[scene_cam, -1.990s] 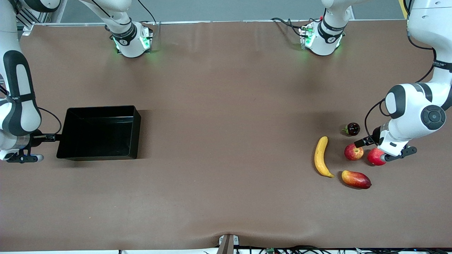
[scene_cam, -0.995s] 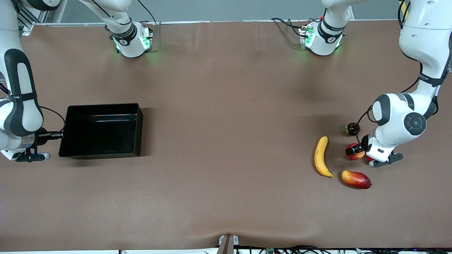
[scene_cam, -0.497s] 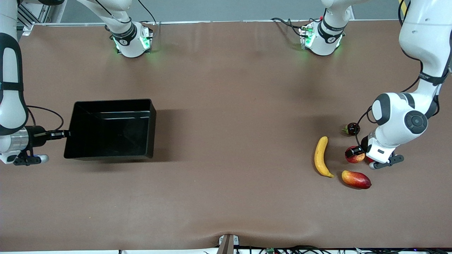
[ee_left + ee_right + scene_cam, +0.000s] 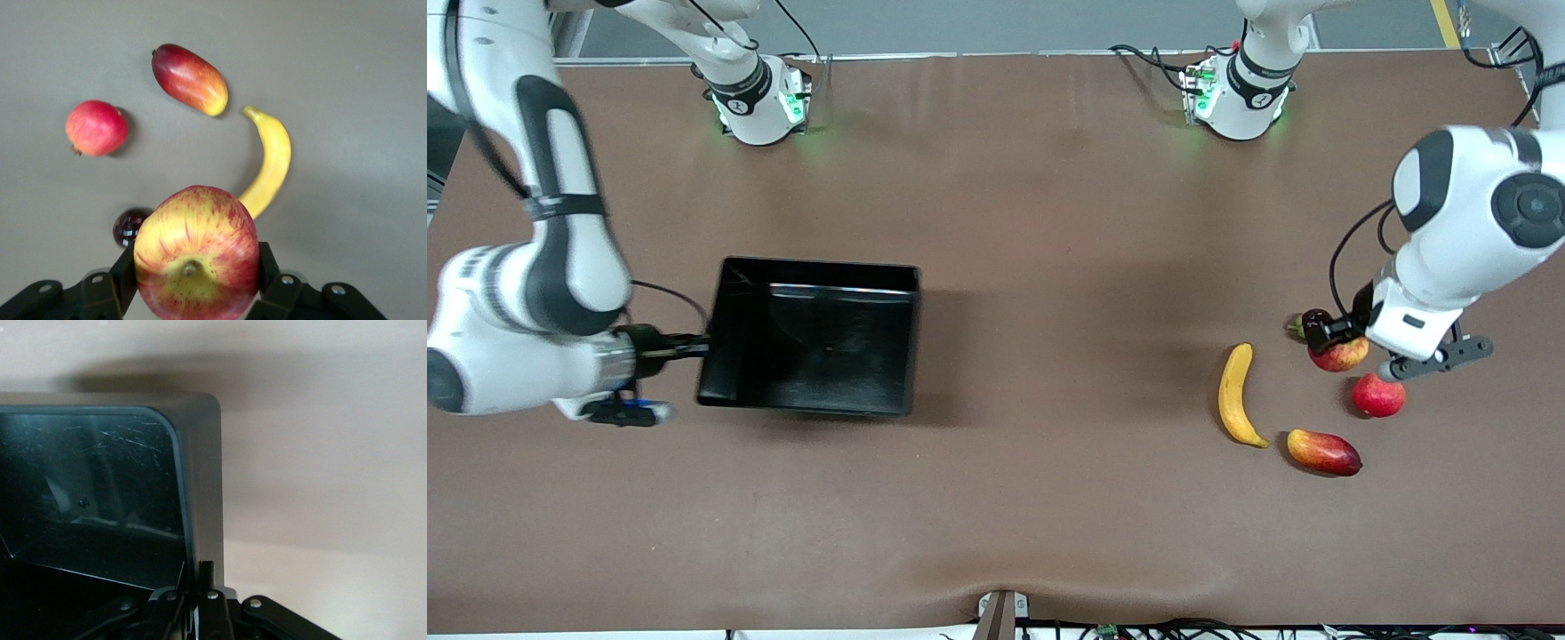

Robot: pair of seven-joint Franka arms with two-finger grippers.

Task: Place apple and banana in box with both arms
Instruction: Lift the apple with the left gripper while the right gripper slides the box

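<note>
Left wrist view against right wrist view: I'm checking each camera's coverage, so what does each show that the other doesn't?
Only the left wrist view shows the apple clamped in the left gripper, lifted over the table, with the banana, mango, red fruit and a small dark fruit lying below. Only the right wrist view shows the box, its wall pinched by the shut right gripper. Both share only the brown table.

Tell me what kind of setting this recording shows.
Most likely a robotics lab bench: two arms bolted along a brown-covered table, cables along its edge, and only test props: a black box and some fruit.
</note>
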